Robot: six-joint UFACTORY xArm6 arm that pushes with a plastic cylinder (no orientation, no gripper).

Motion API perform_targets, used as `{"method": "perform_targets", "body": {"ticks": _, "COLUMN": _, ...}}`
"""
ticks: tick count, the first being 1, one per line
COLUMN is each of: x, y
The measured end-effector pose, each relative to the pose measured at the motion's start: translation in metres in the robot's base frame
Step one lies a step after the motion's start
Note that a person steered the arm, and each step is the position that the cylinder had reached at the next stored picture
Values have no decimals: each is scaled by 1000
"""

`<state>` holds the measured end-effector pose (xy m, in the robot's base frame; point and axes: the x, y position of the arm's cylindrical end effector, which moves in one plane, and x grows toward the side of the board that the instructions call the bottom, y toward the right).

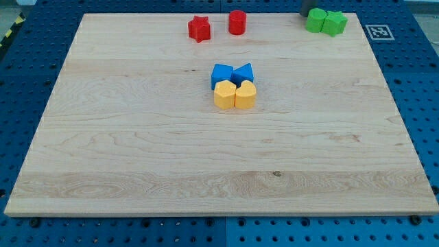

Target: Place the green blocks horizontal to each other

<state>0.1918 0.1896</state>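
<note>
Two green blocks sit side by side and touching at the view's top right corner of the wooden board point(137, 158). The left green block point(316, 20) is a round cylinder. The right green block point(335, 22) is more angular. A dark piece of my rod enters at the view's top edge, and my tip point(306, 12) is just above and left of the left green block, touching it or very close to it. Most of the rod is cut off by the frame.
A red star point(199, 28) and a red cylinder point(237, 22) stand near the top middle. Two blue blocks point(232, 73) and two yellow blocks point(234, 95) form a tight cluster at the centre. A black-and-white marker point(377, 31) lies on the blue pegboard right of the board.
</note>
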Motion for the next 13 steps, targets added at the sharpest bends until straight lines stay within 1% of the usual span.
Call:
{"method": "perform_targets", "body": {"ticks": 2, "x": 1, "y": 4}}
{"method": "perform_targets", "body": {"ticks": 4, "x": 38, "y": 4}}
{"method": "perform_targets", "body": {"ticks": 5, "x": 48, "y": 1}}
{"method": "perform_targets", "body": {"ticks": 6, "x": 19, "y": 0}}
{"method": "perform_targets", "body": {"ticks": 7, "x": 1, "y": 4}}
{"method": "perform_targets", "body": {"ticks": 8, "x": 1, "y": 37}}
{"method": "perform_targets", "body": {"ticks": 9, "x": 1, "y": 45}}
{"method": "perform_targets", "body": {"ticks": 12, "x": 43, "y": 45}}
{"method": "perform_targets", "body": {"ticks": 13, "x": 50, "y": 39}}
